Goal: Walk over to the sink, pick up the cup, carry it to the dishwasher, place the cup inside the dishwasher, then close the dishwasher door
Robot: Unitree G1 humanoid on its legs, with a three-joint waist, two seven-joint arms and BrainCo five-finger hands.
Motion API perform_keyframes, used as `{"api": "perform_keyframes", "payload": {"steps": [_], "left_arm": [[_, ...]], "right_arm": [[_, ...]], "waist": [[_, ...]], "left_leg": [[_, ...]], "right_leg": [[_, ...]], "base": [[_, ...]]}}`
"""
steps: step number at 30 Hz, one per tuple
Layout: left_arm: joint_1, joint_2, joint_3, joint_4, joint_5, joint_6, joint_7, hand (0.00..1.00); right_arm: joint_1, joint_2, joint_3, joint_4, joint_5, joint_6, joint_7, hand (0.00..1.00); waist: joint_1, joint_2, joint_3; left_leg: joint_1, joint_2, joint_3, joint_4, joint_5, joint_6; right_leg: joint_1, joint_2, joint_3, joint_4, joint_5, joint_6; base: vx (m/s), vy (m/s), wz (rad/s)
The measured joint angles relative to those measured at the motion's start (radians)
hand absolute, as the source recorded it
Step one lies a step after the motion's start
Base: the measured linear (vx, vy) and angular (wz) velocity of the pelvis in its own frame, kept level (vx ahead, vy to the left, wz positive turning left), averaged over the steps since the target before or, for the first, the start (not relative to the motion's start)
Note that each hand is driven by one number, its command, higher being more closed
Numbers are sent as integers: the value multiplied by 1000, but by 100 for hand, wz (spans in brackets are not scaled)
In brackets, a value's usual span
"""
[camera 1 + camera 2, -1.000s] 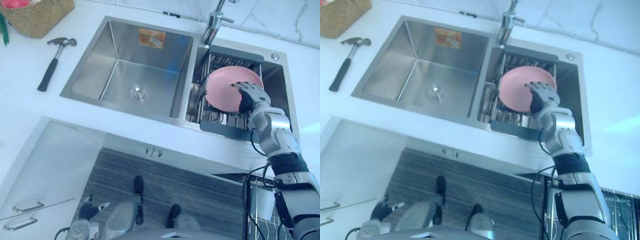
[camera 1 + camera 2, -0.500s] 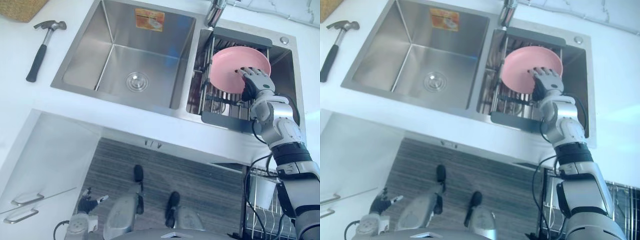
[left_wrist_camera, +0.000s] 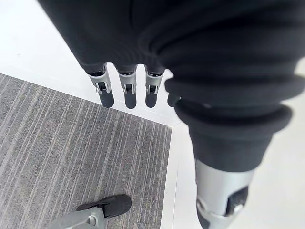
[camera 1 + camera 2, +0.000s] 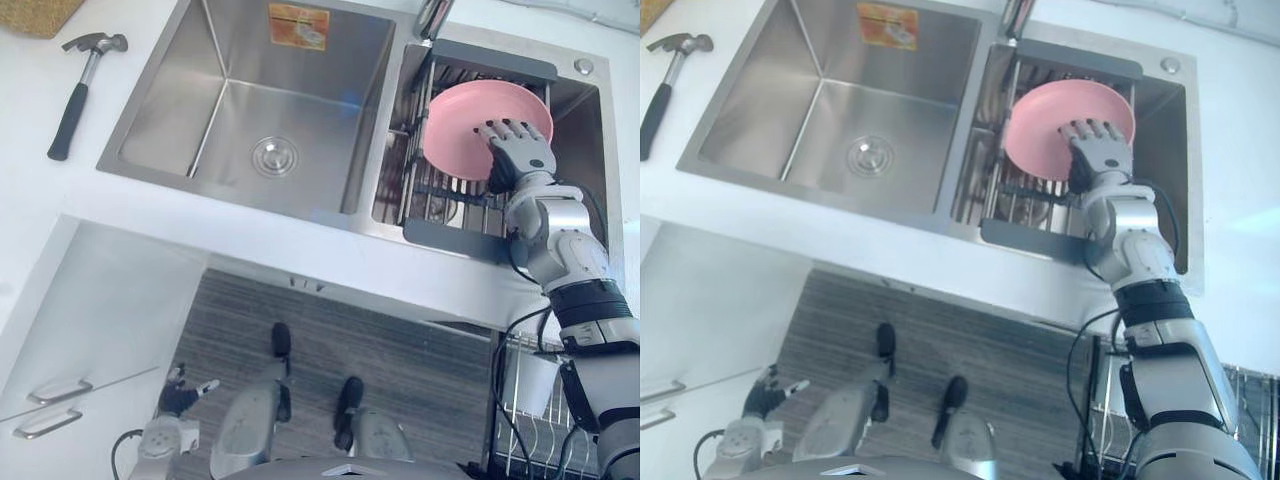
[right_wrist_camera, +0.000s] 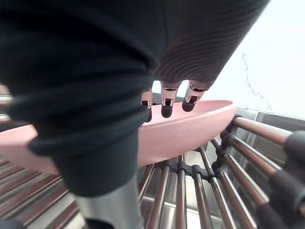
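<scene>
My R hand (image 4: 515, 150) rests on the pink dish (image 4: 465, 125) (a shallow dish, no cup) propped in the wire rack (image 4: 440, 205) in the R basin of the sink (image 4: 170, 100), ~1 o'clock in head view; fingers spread, near straight, tips over its middle, thumb hidden. L hand (image 3: 125, 90) hangs ~7 o'clock, fingers loose, empty. Risk, imo: w/o thumb under the rim the slick dish slides off on lift, or its edge snags the rack bars.

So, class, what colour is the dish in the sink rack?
The dish is pink; left eye view.
</scene>
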Motion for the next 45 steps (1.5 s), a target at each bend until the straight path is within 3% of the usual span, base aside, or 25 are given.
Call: {"api": "perform_keyframes", "payload": {"steps": [1,4,9,18,28,41,45], "left_arm": [[0,0,0,0,-4,0,0,0],[-3,0,-1,0,-4,-6,2,0],[-5,0,0,1,-4,-9,19,0],[-7,2,0,2,-4,-9,20,0],[-1,7,2,8,6,-18,23,0],[54,3,21,8,51,-25,27,0],[90,2,23,8,68,-28,36,0]], "right_arm": [[-5,-1,8,0,-3,-11,-1,100],[-5,-8,17,-1,-10,-26,-13,100],[-18,-38,54,0,-68,-65,-118,100],[-20,-39,89,3,-119,-68,-223,100],[-19,-43,85,37,-101,-97,-312,100],[64,-66,-53,-57,-32,-167,-346,100],[113,-66,-114,-151,17,-173,-354,100]], "waist": [[-1,1,-1],[-2,7,-2],[0,17,-2],[1,19,-4],[-6,19,-5],[-17,11,-73],[-24,-13,-114]], "left_leg": [[-1,0,0,0,0,0],[-9,0,-4,0,2,-1],[-14,0,-13,0,2,-4],[-16,1,-16,0,1,-6],[-2,-2,-34,0,11,-11],[34,-19,-44,-1,8,-14],[55,-19,-42,-1,1,-24]], "right_leg": [[-2,0,0,0,0,0],[-9,1,-2,2,0,0],[-11,3,-6,7,0,0],[-11,5,-8,6,1,1],[18,4,-38,-7,-1,4],[69,-8,-61,-18,-8,18],[90,-8,-59,-28,-9,20]], "base": [[0,0,0],[-5,2,2],[-13,4,3],[0,0,0],[0,-5,6],[4,0,4],[2,-4,-1]]}}
